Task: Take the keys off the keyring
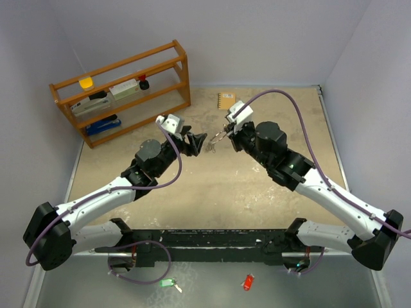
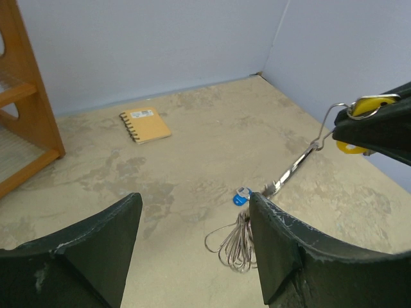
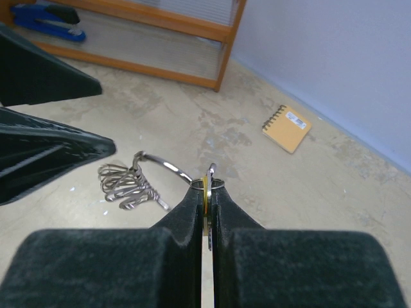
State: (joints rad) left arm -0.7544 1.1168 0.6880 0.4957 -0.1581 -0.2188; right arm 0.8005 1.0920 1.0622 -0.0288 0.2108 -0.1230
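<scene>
My right gripper (image 3: 207, 192) is shut on the yellow-tagged key (image 3: 205, 187), seen edge-on between its pads, and holds it above the table. The silver keyring (image 3: 160, 165) hangs from that key and curves left to a bunch of thin silver loops (image 3: 125, 183). In the left wrist view the ring (image 2: 302, 160) runs down from the yellow tag (image 2: 363, 108) to the blue tag (image 2: 241, 196) and the silver bunch (image 2: 234, 244). My left gripper (image 2: 196, 205) is open, its right finger (image 2: 282, 237) just beside the bunch. In the top view the two grippers (image 1: 196, 142) (image 1: 223, 135) face each other.
A tan spiral notebook (image 1: 226, 101) lies at the back of the table. A wooden shelf (image 1: 122, 90) with a blue stapler (image 3: 45, 14) stands at the back left. A green tag (image 1: 167, 282) and a red tag (image 1: 248, 282) lie at the near edge.
</scene>
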